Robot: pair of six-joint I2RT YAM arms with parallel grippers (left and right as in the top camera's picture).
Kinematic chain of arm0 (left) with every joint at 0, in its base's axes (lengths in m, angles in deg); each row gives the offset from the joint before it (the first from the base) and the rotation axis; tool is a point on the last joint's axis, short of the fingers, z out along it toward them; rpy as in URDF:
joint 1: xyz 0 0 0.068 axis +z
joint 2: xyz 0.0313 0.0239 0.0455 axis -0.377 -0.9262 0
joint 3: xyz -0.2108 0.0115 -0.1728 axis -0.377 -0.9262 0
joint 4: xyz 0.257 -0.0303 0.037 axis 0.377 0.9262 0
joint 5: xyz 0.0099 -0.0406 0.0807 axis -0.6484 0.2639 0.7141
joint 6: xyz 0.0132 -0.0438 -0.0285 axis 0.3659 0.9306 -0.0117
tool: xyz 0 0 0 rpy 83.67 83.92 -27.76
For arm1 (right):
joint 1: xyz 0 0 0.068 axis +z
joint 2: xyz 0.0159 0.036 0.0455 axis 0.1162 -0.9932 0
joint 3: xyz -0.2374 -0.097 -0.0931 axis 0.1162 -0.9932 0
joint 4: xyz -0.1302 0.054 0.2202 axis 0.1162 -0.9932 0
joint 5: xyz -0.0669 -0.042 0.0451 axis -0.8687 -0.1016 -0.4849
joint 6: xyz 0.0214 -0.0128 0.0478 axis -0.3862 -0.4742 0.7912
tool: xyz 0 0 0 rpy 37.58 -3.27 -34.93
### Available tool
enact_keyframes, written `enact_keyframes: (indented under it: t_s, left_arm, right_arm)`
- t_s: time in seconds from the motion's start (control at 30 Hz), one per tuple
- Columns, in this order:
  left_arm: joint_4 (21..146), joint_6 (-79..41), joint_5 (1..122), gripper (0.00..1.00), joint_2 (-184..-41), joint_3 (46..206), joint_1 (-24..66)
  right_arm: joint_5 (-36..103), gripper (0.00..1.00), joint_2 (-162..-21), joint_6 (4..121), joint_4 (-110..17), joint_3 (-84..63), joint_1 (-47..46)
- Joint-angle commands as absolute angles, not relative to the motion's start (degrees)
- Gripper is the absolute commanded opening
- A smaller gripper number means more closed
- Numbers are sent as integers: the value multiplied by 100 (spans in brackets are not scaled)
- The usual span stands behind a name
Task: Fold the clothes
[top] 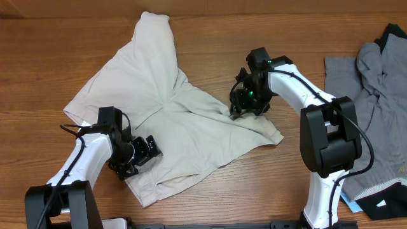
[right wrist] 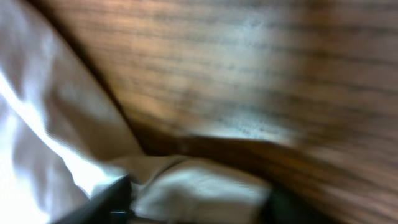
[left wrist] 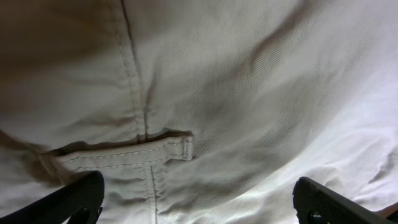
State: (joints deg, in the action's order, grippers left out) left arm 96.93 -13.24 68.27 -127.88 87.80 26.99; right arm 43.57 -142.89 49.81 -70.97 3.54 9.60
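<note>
- One pair of shorts (top: 184, 127) lies rumpled on the surface (top: 254, 191), no fold made yet.
- Left gripper (top: 147, 151) is wide open over them.
- Right gripper (top: 235, 112) is at their edge; I cannot tell its hold.

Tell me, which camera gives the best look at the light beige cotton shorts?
The overhead view: it shows the whole light beige cotton shorts lying rumpled on the wooden table. The left wrist view shows only a close patch of fabric with a belt loop; the right wrist view only a blurred edge.
</note>
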Motion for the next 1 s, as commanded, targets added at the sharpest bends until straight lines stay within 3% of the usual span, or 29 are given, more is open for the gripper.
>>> enact_keyframes:
  t_s: [0.0,0.33,0.37,0.43,0.5,0.83,0.97]
  left_arm:
    - [9538,-1391,7037,100,-12851,8651,2662]
    - [9535,-1391,7037,100,-12851,8651,2662]
    - [9538,-1391,7037,100,-12851,8651,2662]
    - [9538,-1391,7037,100,-12851,8651,2662]
    - [9538,-1391,7037,100,-12851,8651,2662]
    - [9889,-1391,7268,100,-12851,8651,2662]
    - [9903,-1295,7316,100,-12851,8651,2664]
  right_arm:
    - [3581,7,-14291,5582,-6841,385,962]
    - [2123,6,-14134,5991,-6745,2033,527]
    - [2005,13,-14134,6076,-6688,2136,494]
    - [1942,47,-14134,6111,-6564,2180,433]
    - [1944,66,-14136,6111,-6638,2177,390]
    - [1946,72,-14136,6085,-9005,2057,381]
    - [2003,72,-14136,6085,-8961,1600,381]
